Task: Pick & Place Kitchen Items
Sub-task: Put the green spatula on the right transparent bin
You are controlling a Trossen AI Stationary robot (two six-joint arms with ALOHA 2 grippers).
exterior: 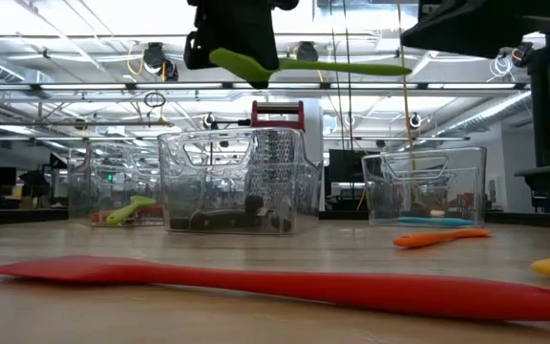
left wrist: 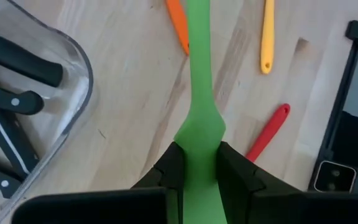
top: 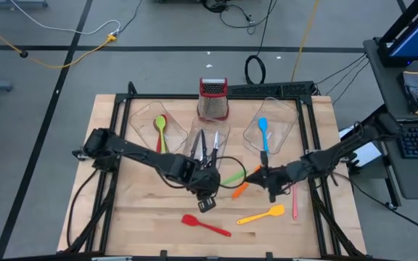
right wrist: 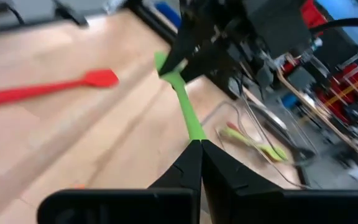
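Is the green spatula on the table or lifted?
Lifted: the green spatula hangs level above the tubs, left tool clamping its blade, right tool shut but empty near its handle.

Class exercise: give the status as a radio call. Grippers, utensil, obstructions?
Left gripper shut on green spatula, held above table. Right gripper shut but empty near the handle end. Nothing obstructing; orange spatula lies below.

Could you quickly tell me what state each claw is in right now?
Left claw: closed on the green spatula's blade end.
Right claw: closed but empty, near the same spatula's handle end.

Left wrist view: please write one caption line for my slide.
Left pincer shut on green spatula above wooden table, beside tub of knives.
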